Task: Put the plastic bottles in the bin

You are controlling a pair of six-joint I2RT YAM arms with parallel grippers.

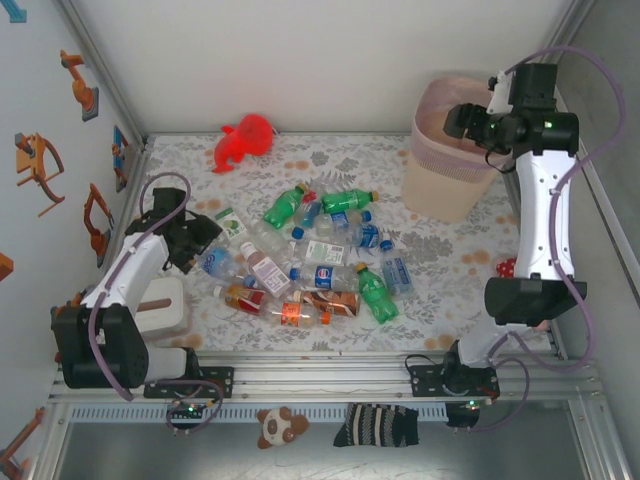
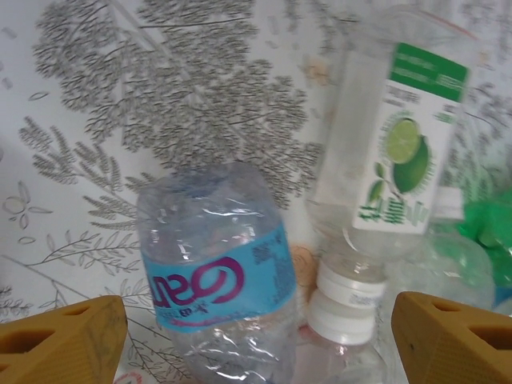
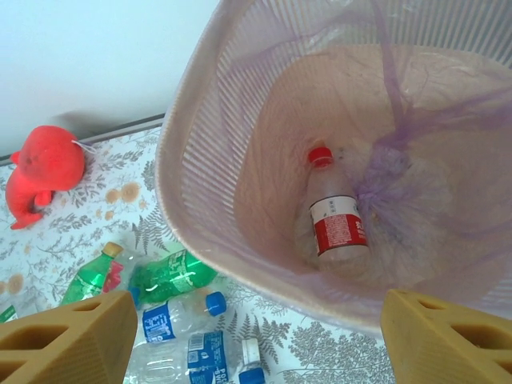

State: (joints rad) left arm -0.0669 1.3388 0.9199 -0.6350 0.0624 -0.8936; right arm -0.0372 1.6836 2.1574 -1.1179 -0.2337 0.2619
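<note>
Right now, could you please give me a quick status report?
Left pincer open, over blue-label bottle. Right pincer open above bin; red-label bottle inside. Red plush toy apart from pile.

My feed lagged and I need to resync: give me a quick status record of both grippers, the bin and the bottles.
left gripper: open, above a clear blue-labelled bottle lying on the table
right gripper: open, empty, over the bin
bin contents: one red-labelled bottle
bottles to go: a pile at mid-table
</note>
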